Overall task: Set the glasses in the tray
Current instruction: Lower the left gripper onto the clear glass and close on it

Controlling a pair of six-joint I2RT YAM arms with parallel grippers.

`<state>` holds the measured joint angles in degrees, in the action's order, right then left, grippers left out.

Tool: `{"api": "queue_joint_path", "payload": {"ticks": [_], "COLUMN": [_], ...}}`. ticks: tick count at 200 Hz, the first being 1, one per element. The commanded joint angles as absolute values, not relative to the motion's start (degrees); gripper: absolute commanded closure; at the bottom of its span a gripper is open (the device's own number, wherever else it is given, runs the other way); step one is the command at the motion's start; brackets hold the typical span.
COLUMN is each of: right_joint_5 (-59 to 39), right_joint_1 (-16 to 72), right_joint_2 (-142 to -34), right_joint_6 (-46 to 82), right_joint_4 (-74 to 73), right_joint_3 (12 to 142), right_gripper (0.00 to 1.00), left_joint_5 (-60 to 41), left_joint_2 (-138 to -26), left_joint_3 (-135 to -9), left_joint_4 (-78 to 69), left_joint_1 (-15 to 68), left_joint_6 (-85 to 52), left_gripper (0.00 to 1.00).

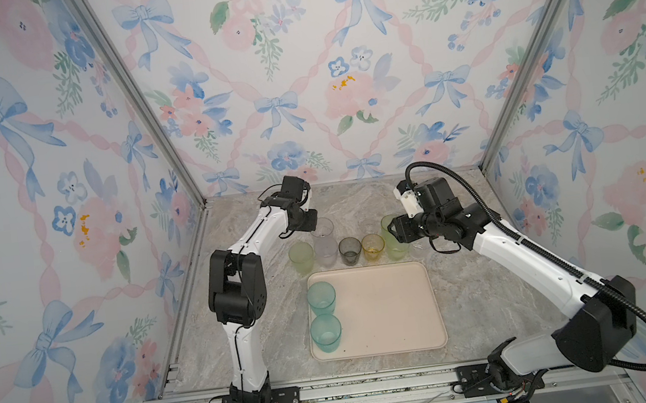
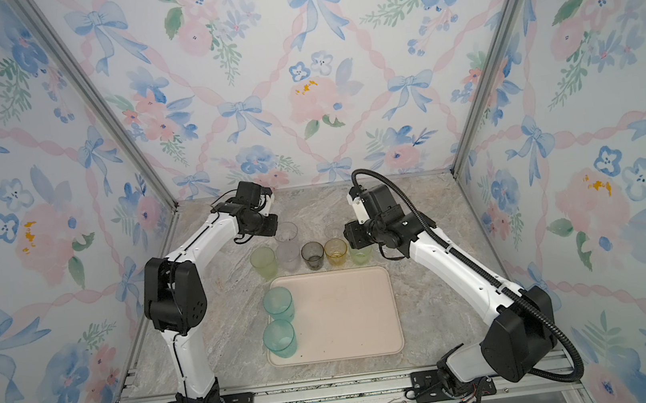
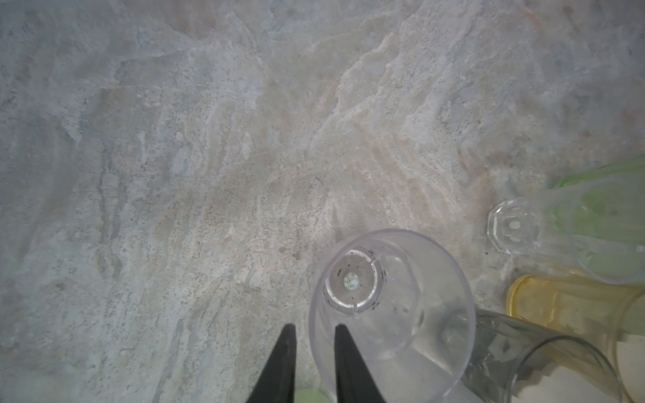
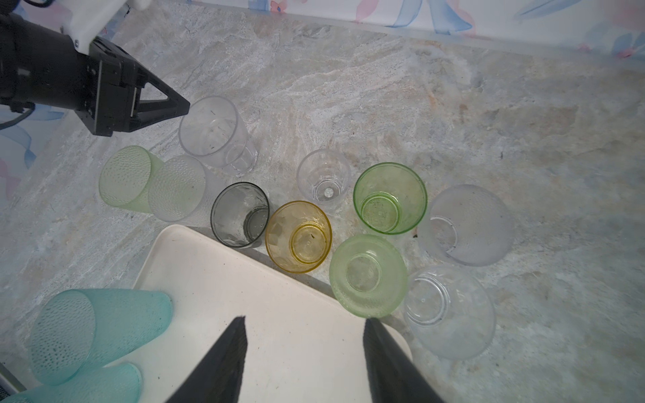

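Note:
Two teal glasses [image 1: 321, 297] stand on the left side of the cream tray [image 1: 389, 307]. The other glasses stand in a cluster behind the tray: yellow-green [image 1: 301, 255], frosted [image 1: 326, 252], smoky grey [image 4: 240, 214], amber [image 4: 298, 235], further yellow-green ones [image 4: 368, 275] and a tiny clear one [image 4: 324, 178]. My left gripper [image 3: 316, 328] is at the rim of a tall clear glass [image 3: 391, 314], jaws a little apart, with the glass wall running between them. My right gripper [image 4: 305, 318] hangs partly open and holding nothing over the tray's far right corner, beside a yellow-green glass.
The marble tabletop [image 1: 469, 276] is boxed in by flowered walls with metal corner posts [image 1: 142, 107]. An aluminium rail [image 1: 357, 391] carrying both arm bases runs along the front. Two more frosted glasses [image 4: 469, 225] stand to the right of the cluster.

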<state>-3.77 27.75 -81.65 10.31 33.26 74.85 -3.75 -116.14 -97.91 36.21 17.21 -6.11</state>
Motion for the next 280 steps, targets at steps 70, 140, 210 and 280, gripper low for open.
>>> {"api": "queue_joint_path", "payload": {"ticks": [70, 140, 210, 280], "right_joint_5": [-5.97, -6.41, -7.19, -7.89], "right_joint_1": [26.55, 25.71, 25.57, 25.54], "right_joint_2": [-82.44, -82.45, -82.62, -82.18], "right_joint_6": [10.37, 10.2, 10.55, 11.25], "right_joint_4": [31.29, 31.07, 30.24, 28.76], "right_joint_3": [72.78, 71.81, 71.01, 69.57], "right_gripper": [0.43, 0.43, 0.43, 0.43], "left_joint_5": [-2.37, -1.94, -0.57, 3.26], "left_joint_2": [-120.65, -122.47, -121.69, -114.25], "left_joint_3": [-101.59, -103.27, -104.74, -107.09], "left_joint_4": [37.88, 39.02, 38.89, 38.57], "left_joint_1": [17.71, 17.9, 18.25, 19.88], "left_joint_6": [-4.48, -4.17, -4.13, -3.28], "left_gripper": [0.82, 0.95, 1.0, 1.0]}}
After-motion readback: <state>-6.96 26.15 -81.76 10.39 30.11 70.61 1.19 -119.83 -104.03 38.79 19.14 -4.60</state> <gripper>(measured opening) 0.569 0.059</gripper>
